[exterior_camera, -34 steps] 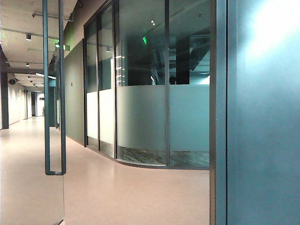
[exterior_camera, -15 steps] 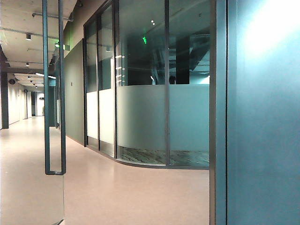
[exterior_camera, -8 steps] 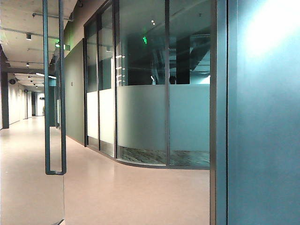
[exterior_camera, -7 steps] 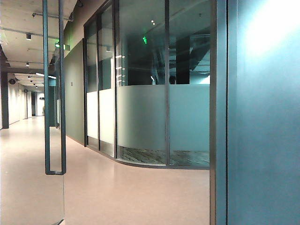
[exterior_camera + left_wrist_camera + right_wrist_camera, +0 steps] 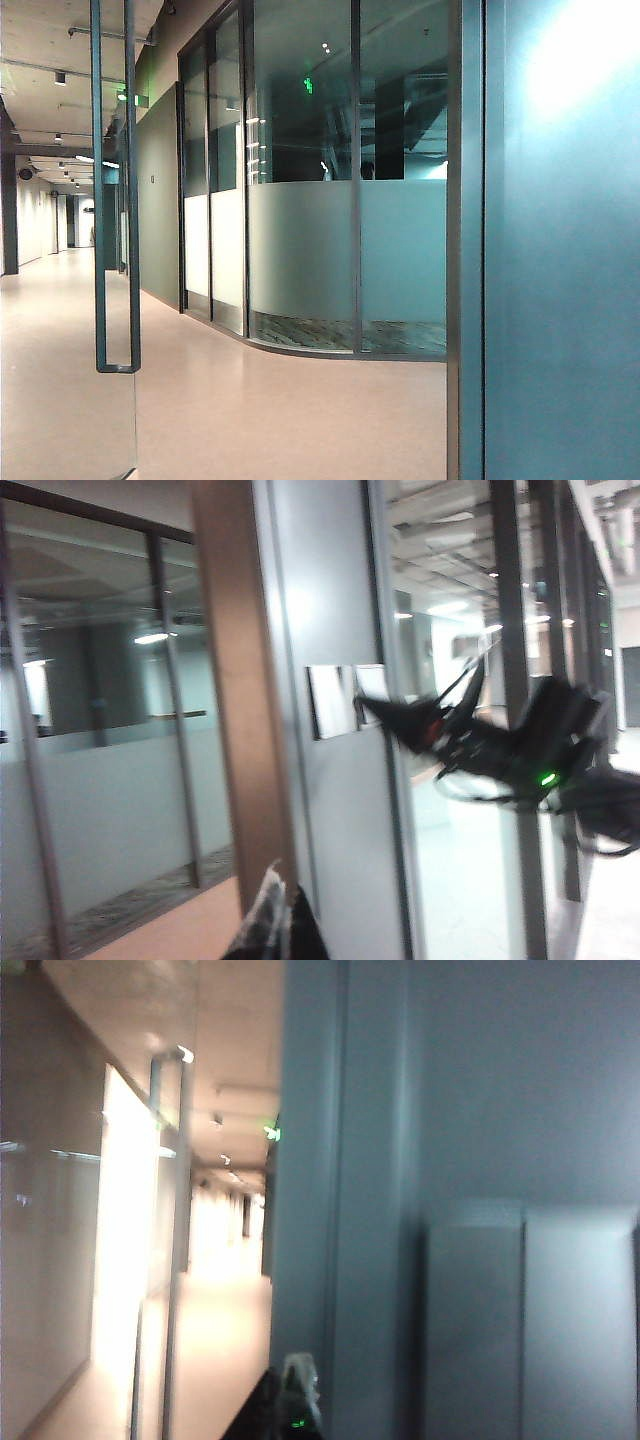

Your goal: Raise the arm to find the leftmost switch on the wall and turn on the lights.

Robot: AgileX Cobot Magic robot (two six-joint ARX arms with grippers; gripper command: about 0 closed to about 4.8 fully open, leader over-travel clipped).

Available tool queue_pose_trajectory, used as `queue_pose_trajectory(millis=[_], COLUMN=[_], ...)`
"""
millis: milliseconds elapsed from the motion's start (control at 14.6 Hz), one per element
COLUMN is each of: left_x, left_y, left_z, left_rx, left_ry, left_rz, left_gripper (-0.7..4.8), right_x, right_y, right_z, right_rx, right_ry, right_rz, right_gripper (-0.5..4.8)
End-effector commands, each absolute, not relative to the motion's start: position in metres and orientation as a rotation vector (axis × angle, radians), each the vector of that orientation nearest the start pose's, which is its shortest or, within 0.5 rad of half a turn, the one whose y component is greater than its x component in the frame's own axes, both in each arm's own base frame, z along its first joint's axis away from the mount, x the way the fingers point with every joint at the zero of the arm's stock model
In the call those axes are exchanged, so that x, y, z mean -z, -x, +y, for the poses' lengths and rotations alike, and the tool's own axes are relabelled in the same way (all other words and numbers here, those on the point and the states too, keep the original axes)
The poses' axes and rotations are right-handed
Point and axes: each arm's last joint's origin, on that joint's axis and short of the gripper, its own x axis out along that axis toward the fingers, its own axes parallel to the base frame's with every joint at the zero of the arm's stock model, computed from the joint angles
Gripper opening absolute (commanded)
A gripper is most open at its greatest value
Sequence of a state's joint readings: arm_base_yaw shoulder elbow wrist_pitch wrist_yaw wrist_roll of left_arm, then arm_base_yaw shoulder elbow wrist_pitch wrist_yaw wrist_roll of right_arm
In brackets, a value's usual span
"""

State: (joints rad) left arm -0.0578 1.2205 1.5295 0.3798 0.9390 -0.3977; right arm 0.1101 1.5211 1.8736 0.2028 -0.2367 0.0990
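Your left wrist camera shows the switch plate (image 5: 345, 698): a pale, glossy plate set on a grey wall panel (image 5: 335, 810) between a brown post (image 5: 235, 680) and a glass pane. It looks split into two rocker halves side by side, catching a bright reflection; blur hides any finer detail. Your right arm (image 5: 500, 745) reaches in from the glass side, black with a green light on its body, and its pointed tip sits right at the plate's nearer half; you cannot tell whether it actually touches. The right gripper (image 5: 290, 1400) shows only as a blurred sliver in its own camera, so you cannot tell how far it is open. That camera sees the same plate (image 5: 525, 1310) close up as two pale panels on grey wall, beside a lit corridor. The left gripper (image 5: 275, 920) is likewise a dark sliver low in its picture, well short of the plate; its opening cannot be read. The exterior camera shows neither arm, only corridor and frosted glass walls (image 5: 300, 260).
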Motion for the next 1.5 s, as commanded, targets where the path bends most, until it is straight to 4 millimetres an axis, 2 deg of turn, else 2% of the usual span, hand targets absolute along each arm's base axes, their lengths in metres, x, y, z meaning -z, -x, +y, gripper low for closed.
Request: queue_pose_trajectory(millis=[68,205,478,1161,1503], left_x=[-0.541,-0.542,-0.542,-0.542,-0.543], left_y=[-0.202,-0.199,-0.199,-0.199,-0.198], left_z=[-0.035,-0.035,-0.035,-0.035,-0.035], left_rx=[1.072,1.073,1.073,1.073,1.079], left_ry=[0.033,0.028,0.028,0.028,0.033], left_rz=[-0.466,-0.475,-0.475,-0.475,-0.472], left_gripper=[-0.05,-0.05,-0.05,-0.05,-0.05], right_x=[-0.551,-0.545,-0.546,-0.545,-0.535], right_y=[-0.311,-0.32,-0.32,-0.321,-0.334], right_z=[0.039,0.039,0.039,0.035,0.036], right_rx=[-0.334,-0.32,-0.314,-0.177,-0.16], right_ry=[-0.061,-0.065,-0.061,-0.055,-0.058], right_rz=[-0.52,-0.499,-0.507,-0.496,-0.458], right_gripper=[-0.01,-0.01,-0.01,-0.01,-0.01])
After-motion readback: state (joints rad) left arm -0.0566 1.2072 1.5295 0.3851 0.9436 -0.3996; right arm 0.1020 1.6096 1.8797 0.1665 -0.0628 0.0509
